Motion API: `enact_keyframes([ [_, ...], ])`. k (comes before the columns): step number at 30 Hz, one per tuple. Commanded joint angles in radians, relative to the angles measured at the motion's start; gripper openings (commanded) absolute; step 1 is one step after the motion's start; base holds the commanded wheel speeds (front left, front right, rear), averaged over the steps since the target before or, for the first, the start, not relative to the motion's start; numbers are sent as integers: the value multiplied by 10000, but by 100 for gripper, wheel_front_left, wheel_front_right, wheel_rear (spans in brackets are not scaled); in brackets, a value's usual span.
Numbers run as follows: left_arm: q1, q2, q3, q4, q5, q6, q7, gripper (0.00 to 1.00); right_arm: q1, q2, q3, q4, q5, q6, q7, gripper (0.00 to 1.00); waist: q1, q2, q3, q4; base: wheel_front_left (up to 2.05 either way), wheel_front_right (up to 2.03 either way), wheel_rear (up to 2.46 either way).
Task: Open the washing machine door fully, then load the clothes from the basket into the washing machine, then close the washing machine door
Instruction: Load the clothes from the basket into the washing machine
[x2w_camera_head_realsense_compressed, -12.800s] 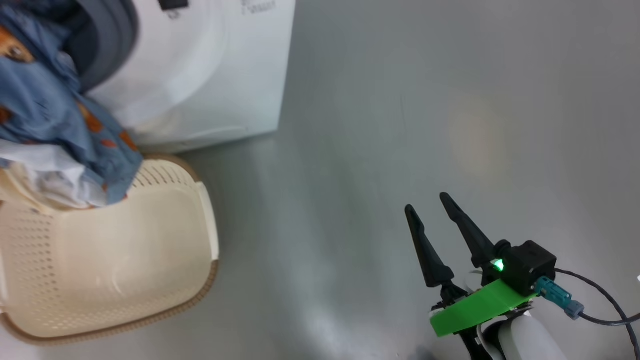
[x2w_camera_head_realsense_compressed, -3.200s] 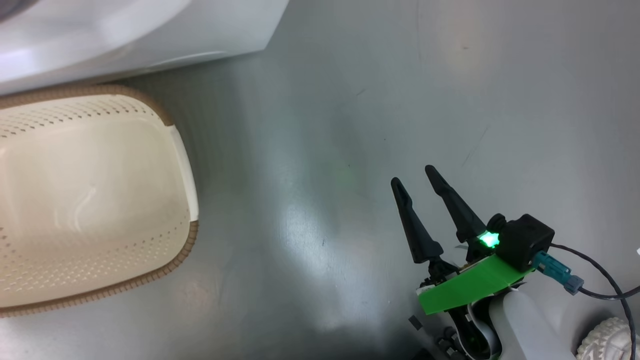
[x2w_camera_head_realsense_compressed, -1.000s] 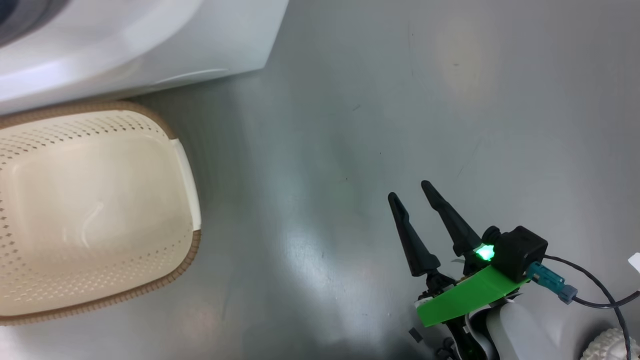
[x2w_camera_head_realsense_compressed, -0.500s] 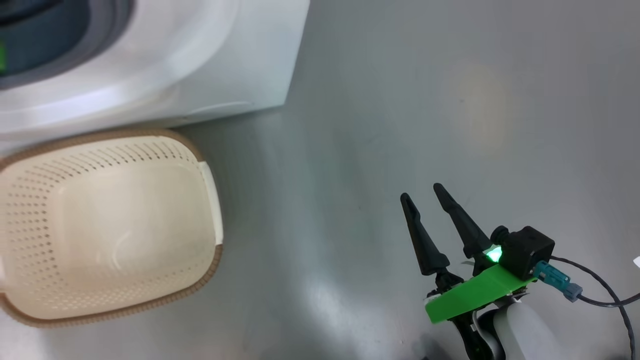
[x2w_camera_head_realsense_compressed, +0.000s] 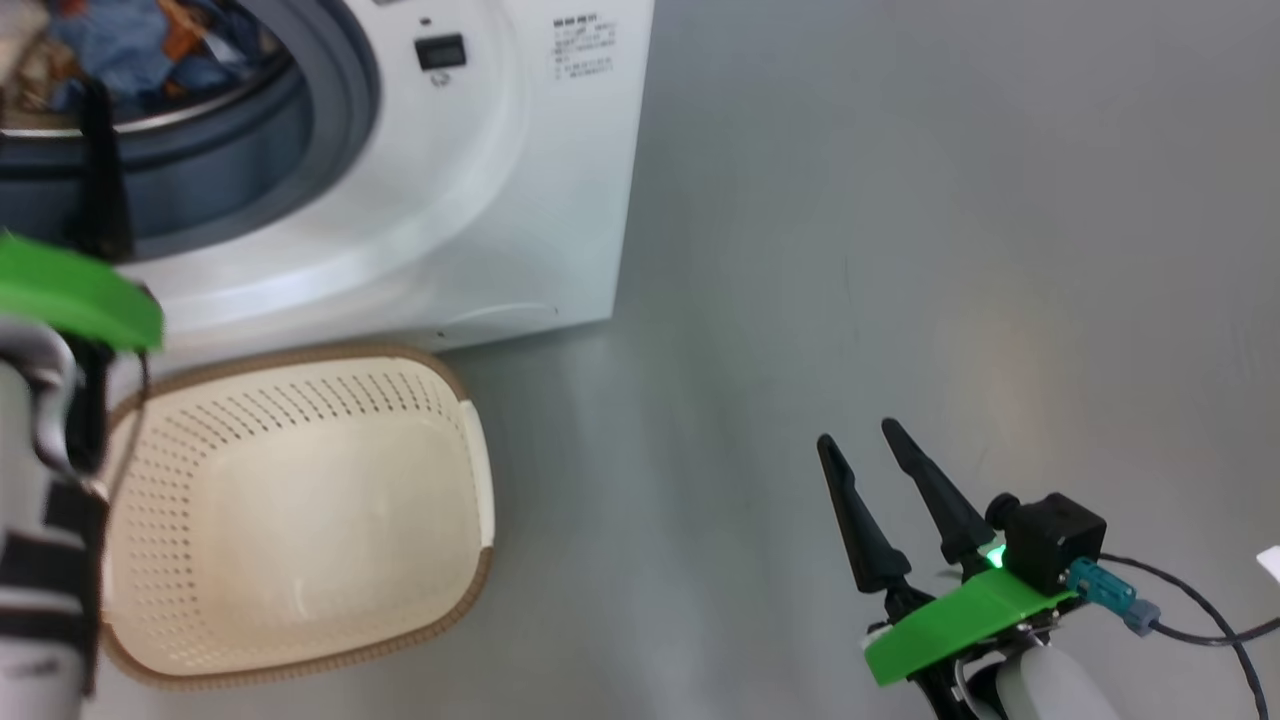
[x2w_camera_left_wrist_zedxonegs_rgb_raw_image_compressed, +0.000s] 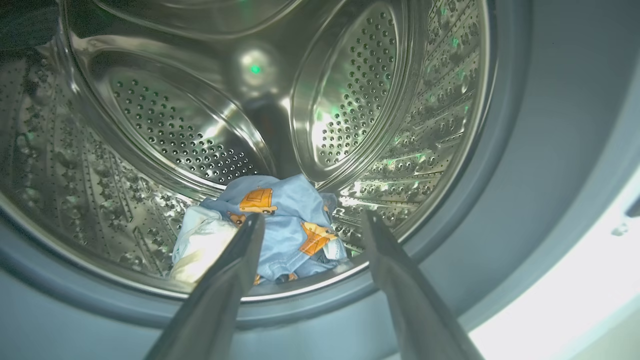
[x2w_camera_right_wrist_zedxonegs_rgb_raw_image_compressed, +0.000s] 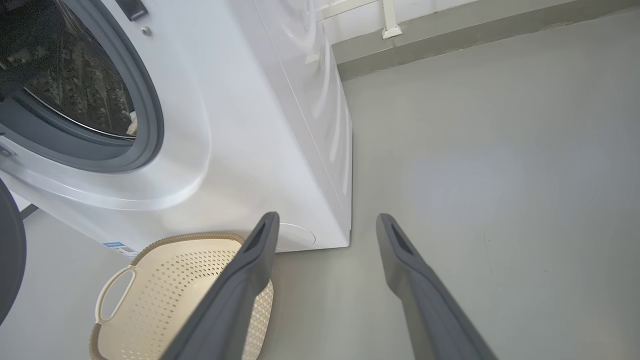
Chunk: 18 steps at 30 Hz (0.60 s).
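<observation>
Fingers (x2w_camera_left_wrist_zedxonegs_rgb_raw_image_compressed: 227, 282) of your left gripper (x2w_camera_left_wrist_zedxonegs_rgb_raw_image_compressed: 311, 220) and right gripper (x2w_camera_head_realsense_compressed: 857, 433) are spread and empty: load's in.
Earlier draped over the basket (x2w_camera_head_realsense_compressed: 300, 520), the clothes (x2w_camera_left_wrist_zedxonegs_rgb_raw_image_compressed: 285, 210) now lie in the washing machine (x2w_camera_head_realsense_compressed: 520, 200) drum (x2w_camera_left_wrist_zedxonegs_rgb_raw_image_compressed: 350, 100); you've only the door (x2w_camera_right_wrist_zedxonegs_rgb_raw_image_compressed: 9, 260) left.

The clothes (x2w_camera_left_wrist_zedxonegs_rgb_raw_image_compressed: 285, 220) are showing light blue with orange prints, the basket (x2w_camera_head_realsense_compressed: 200, 470) is showing cream, dotted, brown-rimmed, and the washing machine (x2w_camera_head_realsense_compressed: 480, 200) is showing white.

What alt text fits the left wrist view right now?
Light-blue clothes with orange prints lie low in the perforated steel drum of the washing machine. The left gripper, open and empty, points in at them.
</observation>
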Motion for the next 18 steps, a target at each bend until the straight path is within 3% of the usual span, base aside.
enact_keyframes([
  [1,552,384,364,-742,22,127,-49,100,282,17,146,-157,-102,17,-48,100,0,0,-674,182,0,0,0],
  [18,5584,-145,1330,-4958,615,963,-50,100,884,17,-9,-97,-680,17,-48,100,0,0,-2387,154,0,0,0],
])
